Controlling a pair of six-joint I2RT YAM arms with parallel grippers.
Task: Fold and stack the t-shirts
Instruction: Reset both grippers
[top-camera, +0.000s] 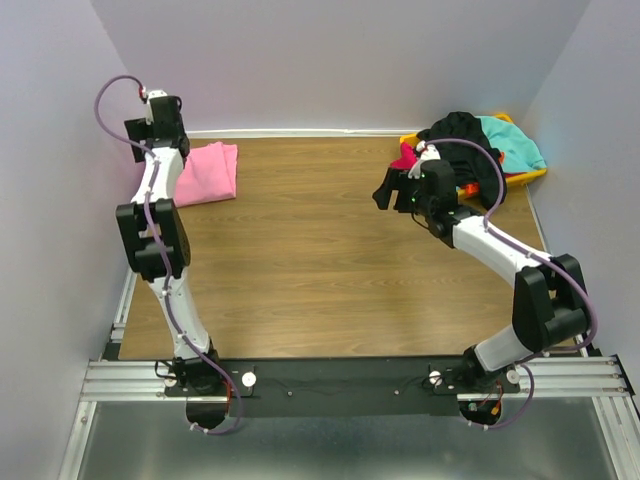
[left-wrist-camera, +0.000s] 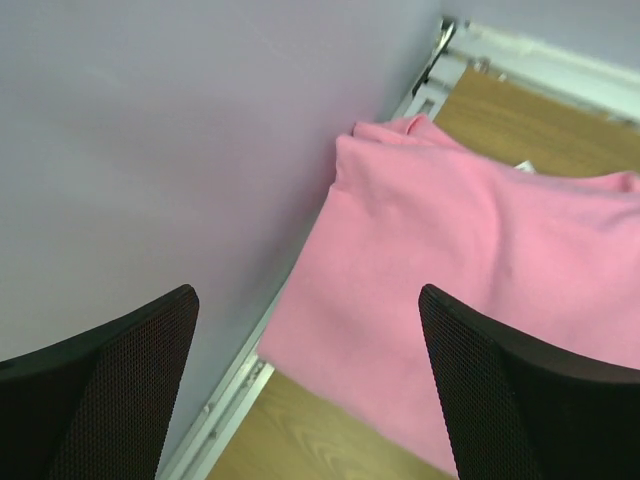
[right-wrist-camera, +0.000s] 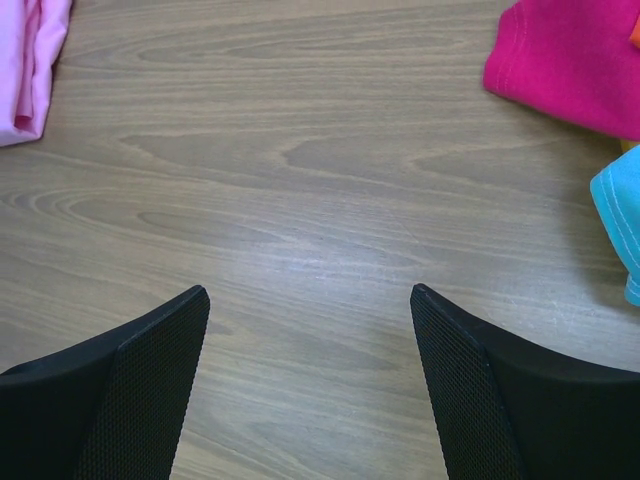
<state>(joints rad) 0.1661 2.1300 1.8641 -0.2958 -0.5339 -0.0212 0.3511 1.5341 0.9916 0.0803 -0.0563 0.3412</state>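
A folded bright pink t-shirt (top-camera: 208, 172) lies at the far left of the table, against the wall. My left gripper (top-camera: 168, 135) hangs above its left edge, open and empty. In the left wrist view the pink t-shirt (left-wrist-camera: 470, 250) lies at the centre and right, with the wall filling the left. Black (top-camera: 460, 135), teal (top-camera: 515, 145) and magenta (top-camera: 405, 158) t-shirts are heaped at the far right. My right gripper (top-camera: 388, 190) is open over bare wood just left of the heap. The right wrist view shows this gripper (right-wrist-camera: 310, 340) holding nothing, with the magenta t-shirt (right-wrist-camera: 580, 60) and teal t-shirt (right-wrist-camera: 620, 220) at its right.
The heap sits in a yellow bin (top-camera: 530, 178) in the far right corner. Lilac walls close the table on the left, back and right. A white rail (left-wrist-camera: 225, 400) runs along the left wall beside the wooden tabletop (top-camera: 320, 260).
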